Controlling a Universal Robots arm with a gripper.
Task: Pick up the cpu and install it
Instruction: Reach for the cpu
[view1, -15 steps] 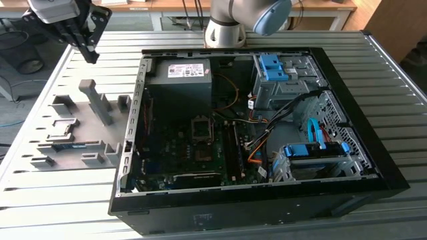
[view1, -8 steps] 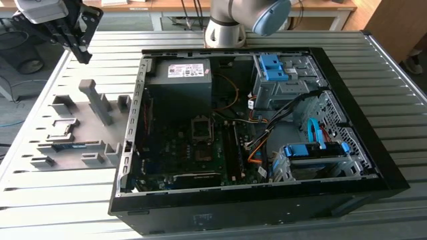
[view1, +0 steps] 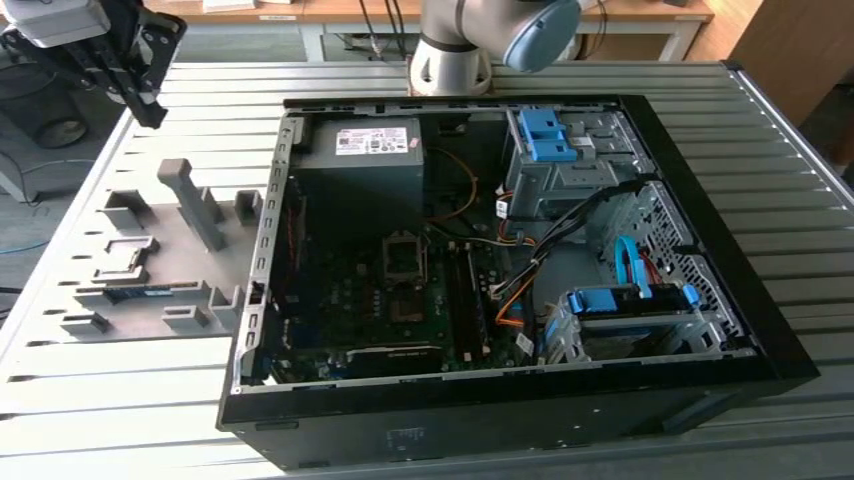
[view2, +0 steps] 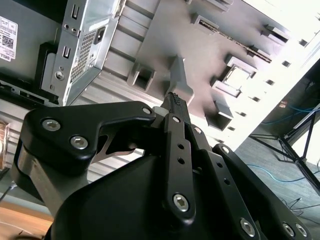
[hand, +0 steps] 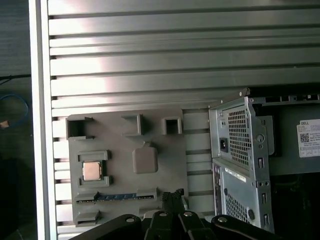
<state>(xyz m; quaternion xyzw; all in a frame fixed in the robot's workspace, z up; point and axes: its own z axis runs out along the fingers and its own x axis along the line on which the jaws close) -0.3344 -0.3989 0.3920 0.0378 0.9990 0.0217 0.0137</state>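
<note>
On grey tray (hand: 115, 145), cpu (hand: 92, 171), closed jaws apart, white-labelled case (hand: 240, 140)

Robot arm (view1: 451, 62) with a smooth silver-grey tubular body and a rounded pale blue joint cap (view1: 541, 30). In the second wrist view its gripper (view2: 173, 97) is matte black, built of chunky rounded linkage bars (view2: 80, 131) studded with round silver screws (view2: 181, 201). The slim jaws end in ribbed tips. A light grey wrist block (view1: 60, 20) sits above it in the exterior view.
</note>
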